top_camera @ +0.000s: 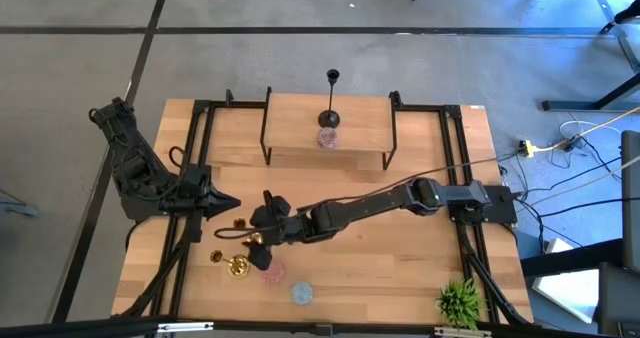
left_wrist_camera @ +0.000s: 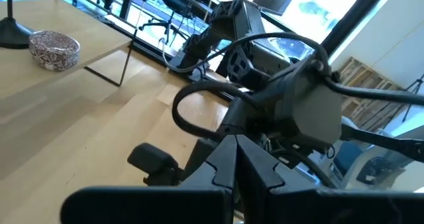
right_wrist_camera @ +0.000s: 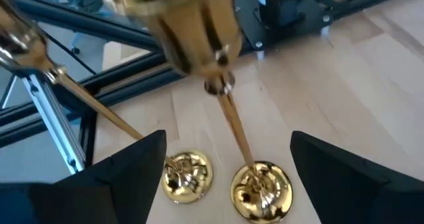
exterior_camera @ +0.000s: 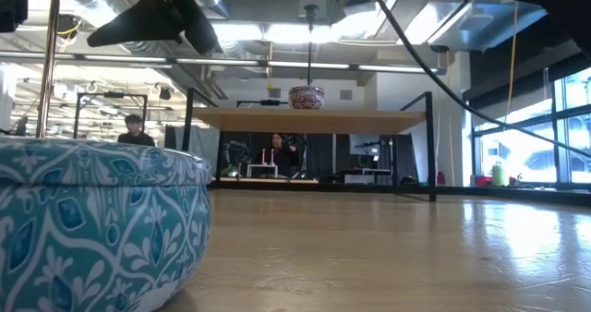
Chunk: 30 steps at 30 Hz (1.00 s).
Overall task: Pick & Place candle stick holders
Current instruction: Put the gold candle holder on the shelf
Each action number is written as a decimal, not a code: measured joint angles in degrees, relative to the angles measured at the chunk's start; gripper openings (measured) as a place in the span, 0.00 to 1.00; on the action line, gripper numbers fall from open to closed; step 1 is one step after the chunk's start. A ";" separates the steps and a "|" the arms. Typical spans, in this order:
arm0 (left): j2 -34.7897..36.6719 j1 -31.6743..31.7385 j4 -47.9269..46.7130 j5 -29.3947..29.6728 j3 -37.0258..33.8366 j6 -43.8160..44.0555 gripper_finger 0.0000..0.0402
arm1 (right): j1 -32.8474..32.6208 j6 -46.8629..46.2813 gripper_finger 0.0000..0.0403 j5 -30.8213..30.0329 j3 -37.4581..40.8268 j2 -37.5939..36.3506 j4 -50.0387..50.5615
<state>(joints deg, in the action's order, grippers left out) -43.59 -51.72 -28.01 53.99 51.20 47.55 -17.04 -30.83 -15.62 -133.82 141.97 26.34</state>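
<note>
Two gold candle stick holders (right_wrist_camera: 260,189) (right_wrist_camera: 187,174) stand on their round bases at the table's near left (top_camera: 238,266). My right gripper (right_wrist_camera: 226,144) (top_camera: 262,221) is open, slanting down over them from the right; its fingers stand on either side of one stem, not touching it. A pink squat holder (top_camera: 272,271) and a light blue patterned one (top_camera: 301,294) (exterior_camera: 92,220) sit nearby. On the raised shelf (top_camera: 290,128) stand a black candle stick holder (top_camera: 330,98) and a patterned squat holder (top_camera: 328,136) (left_wrist_camera: 54,50). My left gripper (top_camera: 228,204) (left_wrist_camera: 235,168) waits shut at the left.
A small green spiky plant (top_camera: 460,300) stands at the near right corner. The black frame rails (top_camera: 190,178) run along the table's left and right sides. Bare wood lies in the table's middle and right (top_camera: 400,258).
</note>
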 joint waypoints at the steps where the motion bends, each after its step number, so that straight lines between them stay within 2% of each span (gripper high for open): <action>1: 0.00 0.00 0.02 0.11 0.00 -0.11 0.00 | 0.00 -0.01 0.80 0.00 -0.02 0.00 -0.21; 11: 0.00 0.02 0.00 0.42 0.04 -0.15 0.00 | 0.22 -0.49 0.80 -0.22 -0.04 1.37 -3.78; 15: 0.00 0.02 0.00 0.55 0.04 -0.14 0.01 | 0.22 -2.59 0.76 0.49 -0.03 2.63 -4.32; 20: 0.00 0.02 0.00 0.71 0.04 0.16 0.00 | 0.20 -4.32 0.64 1.27 0.00 3.42 -4.73; 30: 0.00 0.02 0.00 1.03 0.04 0.31 0.01 | 0.43 -4.74 0.31 0.46 -0.02 3.63 -5.01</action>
<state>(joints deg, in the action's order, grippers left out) -43.59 -51.70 -28.01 55.02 51.24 47.86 -16.60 -35.57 -15.16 -133.84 145.60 21.33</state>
